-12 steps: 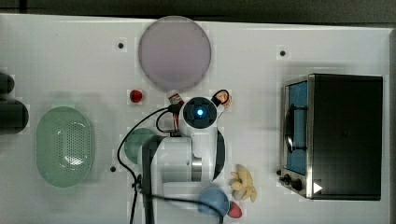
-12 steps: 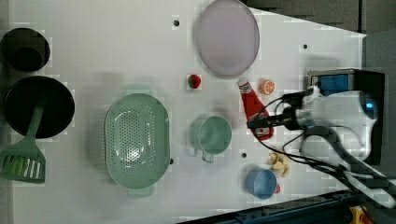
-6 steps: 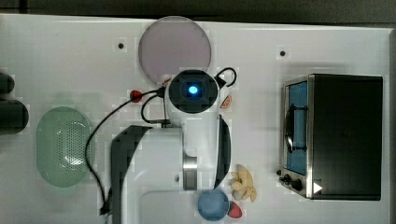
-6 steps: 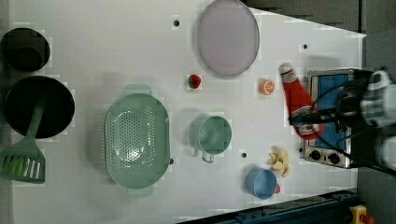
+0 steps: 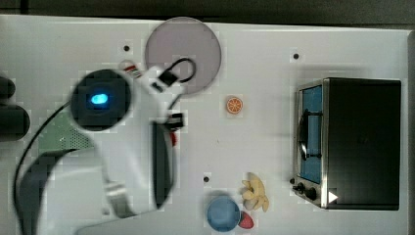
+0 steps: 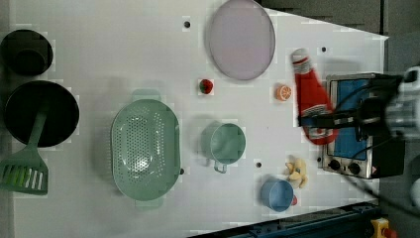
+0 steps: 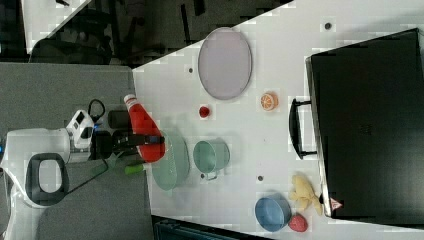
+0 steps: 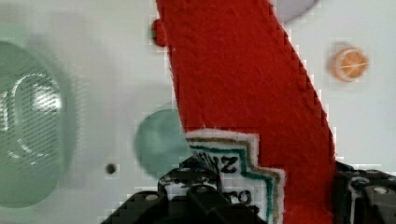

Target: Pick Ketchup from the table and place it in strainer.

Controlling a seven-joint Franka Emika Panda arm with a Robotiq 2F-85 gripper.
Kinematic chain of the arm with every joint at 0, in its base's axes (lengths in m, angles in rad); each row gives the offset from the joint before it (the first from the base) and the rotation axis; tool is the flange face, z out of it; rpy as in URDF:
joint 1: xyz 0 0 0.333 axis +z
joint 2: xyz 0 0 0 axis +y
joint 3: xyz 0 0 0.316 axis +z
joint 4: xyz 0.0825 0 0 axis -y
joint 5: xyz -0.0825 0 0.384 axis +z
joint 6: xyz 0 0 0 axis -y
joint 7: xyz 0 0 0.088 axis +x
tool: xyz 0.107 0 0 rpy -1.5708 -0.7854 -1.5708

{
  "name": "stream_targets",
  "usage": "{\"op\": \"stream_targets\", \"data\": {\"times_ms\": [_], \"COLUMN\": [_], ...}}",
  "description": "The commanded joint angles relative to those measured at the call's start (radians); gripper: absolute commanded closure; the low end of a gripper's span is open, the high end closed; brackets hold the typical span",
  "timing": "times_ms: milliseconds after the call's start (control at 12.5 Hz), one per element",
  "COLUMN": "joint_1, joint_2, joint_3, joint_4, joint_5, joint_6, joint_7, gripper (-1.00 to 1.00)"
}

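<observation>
Since the arm's bulk covers the left half of the top view, little of the load shows there: a striped white cap tip pokes out at upper left of the frame, beside the grey plate [image 5: 183, 54], and a patch of the strainer [image 5: 61, 137] shows at mid left under the arm.

Left view: the ketchup [image 6: 311, 101] hangs at the right of the frame, clear of the bench [image 6: 124, 59], cap toward the top, its base against the toaster oven [image 6: 356, 124] in the picture. The pincer [image 6: 317, 120] is clamped across the lower body near the label. The strainer sits lower left of centre, well apart from the bottle, with the teal cup [image 6: 226, 144] between them.

Right view: the bottle appears at mid left, cap tilted up, its base overlapping the strainer rim in the picture; height above it cannot be judged from here.

Wrist view: the bottle surface is fuzzy red fabric with a stitched label, so judged a soft, light plush toy. It should squash under the fingers [image 8: 196, 196] rather than slip, and is not fragile. Hold at the wide labelled belly looks sound; the tapering neck would give less purchase. Being about as long as the basket is wide, it likely needs laying along the oval's long axis.
</observation>
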Motion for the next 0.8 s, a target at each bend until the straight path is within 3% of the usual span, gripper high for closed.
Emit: {"op": "stream_targets", "data": {"times_ms": [80, 480, 800], "joint_1": [0.045, 0.061, 0.095], "joint_2": [0.033, 0.159, 0.331], "joint_3": [0.121, 0.304, 0.369], "joint_4": [-0.023, -0.033, -0.056], "joint_5": [0.007, 0.007, 0.000], "joint_6": [0.004, 0.213, 0.461], "joint_7": [0.258, 0.496, 0.649], "gripper": [-0.24, -0.24, -0.24]}}
